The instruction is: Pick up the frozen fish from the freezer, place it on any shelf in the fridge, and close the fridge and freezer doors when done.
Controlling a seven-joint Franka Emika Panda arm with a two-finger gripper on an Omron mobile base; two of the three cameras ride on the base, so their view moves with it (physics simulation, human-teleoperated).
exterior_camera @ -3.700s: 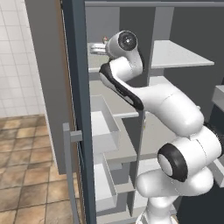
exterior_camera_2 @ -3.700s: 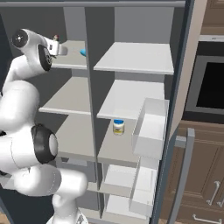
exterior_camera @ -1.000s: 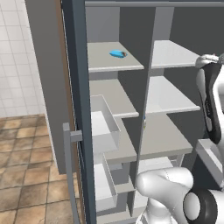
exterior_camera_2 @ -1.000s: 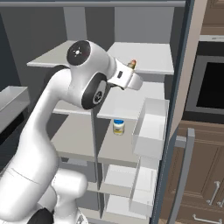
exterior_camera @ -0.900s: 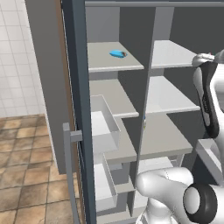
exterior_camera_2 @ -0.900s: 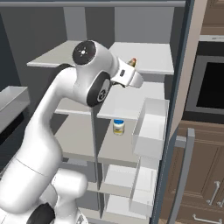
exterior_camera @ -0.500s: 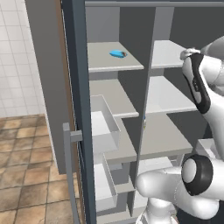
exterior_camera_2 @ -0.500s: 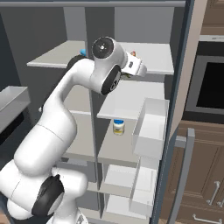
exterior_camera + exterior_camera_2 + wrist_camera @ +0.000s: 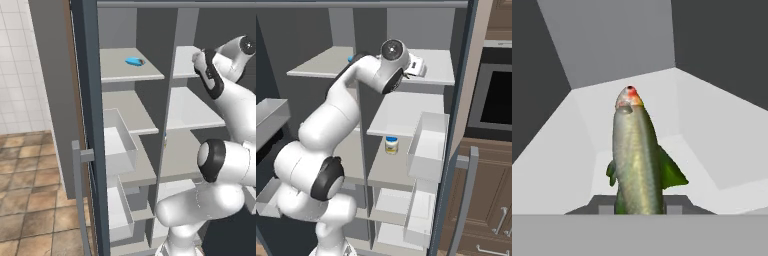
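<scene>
The frozen fish (image 9: 637, 160), green-silver with a reddish mouth, points away from the hand, and my gripper (image 9: 639, 207) is shut on its tail end. It hangs a little above the light-grey top shelf (image 9: 572, 150) of the fridge. From the base, my gripper (image 9: 418, 66) reaches over that top shelf (image 9: 438, 70) in the wider compartment; it appears as (image 9: 197, 56) from the left. The freezer (image 9: 127, 100) is the narrower compartment beside it. Both the freezer door (image 9: 92, 125) and the fridge door (image 9: 466, 100) stand open.
A small blue oval object (image 9: 134, 61) lies on the freezer's top shelf. A jar with a blue lid (image 9: 391, 145) stands on a lower fridge shelf. Bins (image 9: 428, 145) hang inside the fridge door. Bins (image 9: 117, 145) also hang on the freezer door. An oven (image 9: 496, 95) is at the right.
The arm left the freezer's top shelf and swung across to the fridge. Over the last second the hand carried the fish further in over the fridge's top shelf.
</scene>
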